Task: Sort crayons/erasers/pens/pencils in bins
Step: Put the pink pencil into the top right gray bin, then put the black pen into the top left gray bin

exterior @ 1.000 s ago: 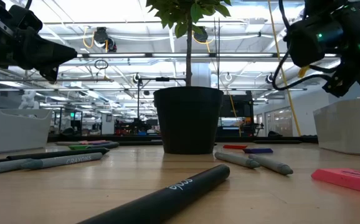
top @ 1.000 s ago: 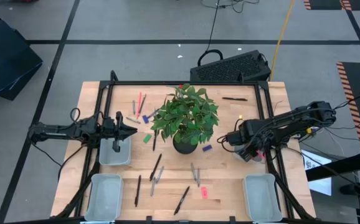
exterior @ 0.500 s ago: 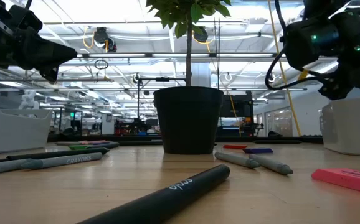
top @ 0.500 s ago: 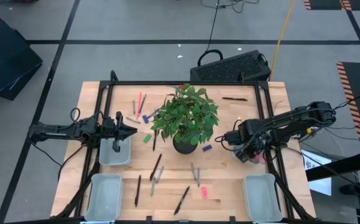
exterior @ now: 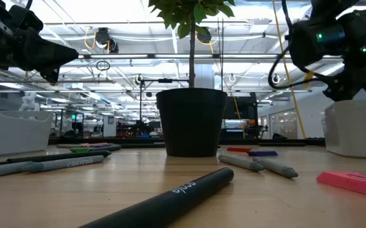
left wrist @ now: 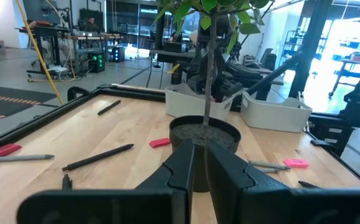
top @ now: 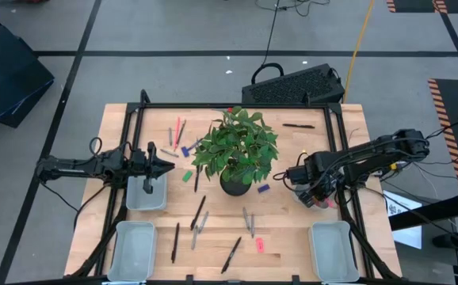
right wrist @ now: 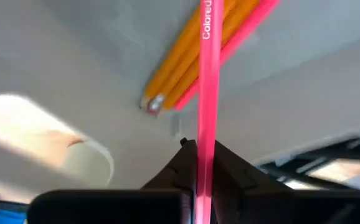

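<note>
My right gripper [top: 314, 197] is over the mid-right bin [right wrist: 93, 74], shut on a pink pencil [right wrist: 203, 74]. Orange pencils [right wrist: 186, 62] lie on that bin's floor under it. My left gripper [top: 164, 166] hovers slightly open and holding nothing above the mid-left bin [top: 146, 194], facing the plant pot [left wrist: 203, 134]. Flat on the wood lie black pens [top: 198, 212], grey crayons [top: 249, 220], thin red pencils [top: 177, 127] and small erasers: purple [top: 263, 188], green [top: 187, 176], pink [top: 260, 245]. My right gripper pinches the pink pencil's shaft [right wrist: 200, 140] between its two fingers. The pencil runs straight out ahead along the fingers, which slant down into the bin. Its far part crosses over the orange pencils; whether it touches them or the bin floor I cannot tell.
The leafy plant [top: 237, 146] in its dark pot [top: 235, 184] stands mid-table between both arms. Two more bins sit at the near left [top: 132, 249] and near right [top: 330, 249]. A black pen [top: 298, 125] lies far right. A black frame [top: 237, 106] borders the table.
My right gripper has crept slightly toward the table's left over the mid-right bin, now shut on the pink pencil.
</note>
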`<state>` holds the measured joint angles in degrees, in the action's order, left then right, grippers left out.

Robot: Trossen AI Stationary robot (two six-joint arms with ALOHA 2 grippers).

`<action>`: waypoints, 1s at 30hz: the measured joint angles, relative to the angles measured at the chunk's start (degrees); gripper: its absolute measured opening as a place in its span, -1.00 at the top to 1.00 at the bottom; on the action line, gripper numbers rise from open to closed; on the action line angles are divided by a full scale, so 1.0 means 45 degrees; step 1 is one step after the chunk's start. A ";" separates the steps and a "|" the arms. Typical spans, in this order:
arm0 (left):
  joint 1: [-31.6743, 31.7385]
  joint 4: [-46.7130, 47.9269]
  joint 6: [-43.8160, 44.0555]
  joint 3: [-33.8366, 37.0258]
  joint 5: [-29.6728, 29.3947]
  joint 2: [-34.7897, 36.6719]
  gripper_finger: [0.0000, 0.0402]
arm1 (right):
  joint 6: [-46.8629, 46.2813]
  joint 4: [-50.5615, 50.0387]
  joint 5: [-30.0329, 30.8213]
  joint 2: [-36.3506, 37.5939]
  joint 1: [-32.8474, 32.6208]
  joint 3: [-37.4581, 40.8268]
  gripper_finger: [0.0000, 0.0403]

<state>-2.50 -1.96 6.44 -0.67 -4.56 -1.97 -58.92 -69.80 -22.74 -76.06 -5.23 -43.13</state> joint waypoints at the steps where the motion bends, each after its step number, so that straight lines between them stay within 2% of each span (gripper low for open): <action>1: -0.0001 0.0005 0.0000 0.0000 0.0000 -0.0001 0.79 | -0.0148 -0.0211 0.0002 0.0122 0.0000 -0.0154 0.87; 7: 0.0004 0.0005 -0.0002 0.0000 0.0000 -0.0001 0.79 | -0.2738 -0.1084 0.0072 0.1086 0.0000 -0.0524 0.89; 13: -0.0001 0.0005 -0.0005 0.0000 0.0000 -0.0001 0.79 | -0.5196 -0.0062 0.1755 0.1670 0.0030 -0.0525 0.89; 22: 0.0004 0.0003 -0.0005 0.0000 0.0000 -0.0001 0.79 | -0.5716 0.0514 0.2900 0.1459 0.0570 -0.0258 0.45; 26: -0.0001 0.0004 0.0000 0.0000 0.0000 0.0000 0.79 | -0.5737 0.0397 0.4670 0.1530 0.1394 -0.0258 0.33; 30: 0.0000 0.0004 -0.0005 0.0000 0.0000 0.0000 0.79 | -0.5530 0.0608 0.6585 0.1522 0.2670 -0.0258 0.34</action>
<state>-2.50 -1.94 6.42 -0.67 -4.56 -1.97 -83.80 -67.06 6.89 -69.21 6.78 -44.29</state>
